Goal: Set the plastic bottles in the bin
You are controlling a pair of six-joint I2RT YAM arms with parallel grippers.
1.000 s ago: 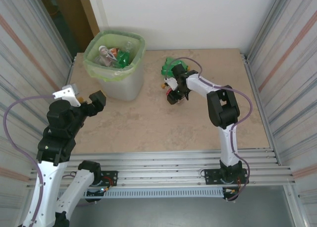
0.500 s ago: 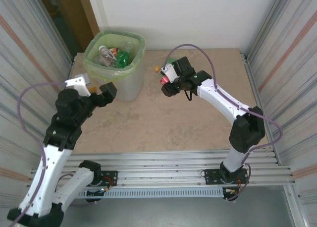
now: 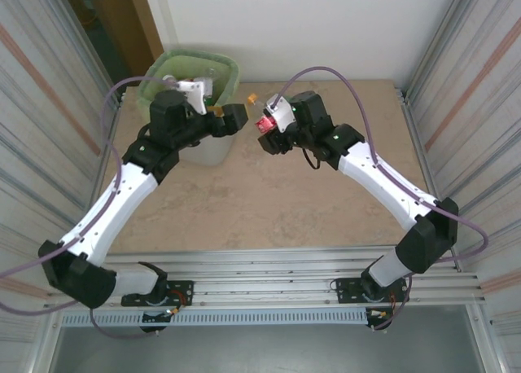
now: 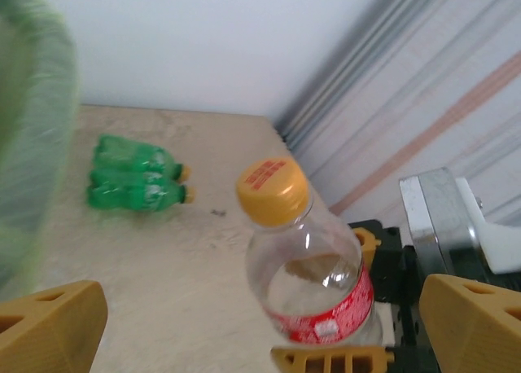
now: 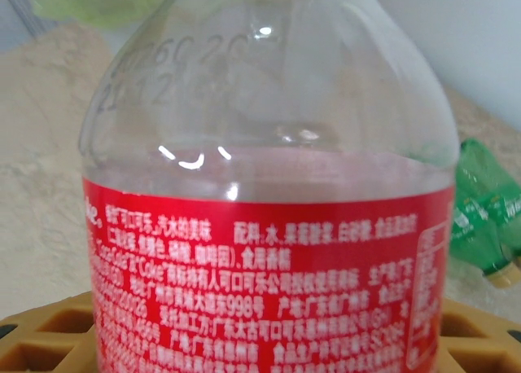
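two green bottles (image 4: pixel 134 195) lie beyond; right jaws clamp red-labelled bottle (image 4: pixel 309 287), left jaws apart.

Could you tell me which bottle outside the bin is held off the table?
The clear bottle with the red label and yellow cap, gripped by the right tool; the two green bottles lie on their sides on the table.

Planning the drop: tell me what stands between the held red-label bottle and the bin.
The open left pincer hangs beside the bin, directly between it and the red-label bottle held in the right pincer. The left arm also crosses the bin's near side.
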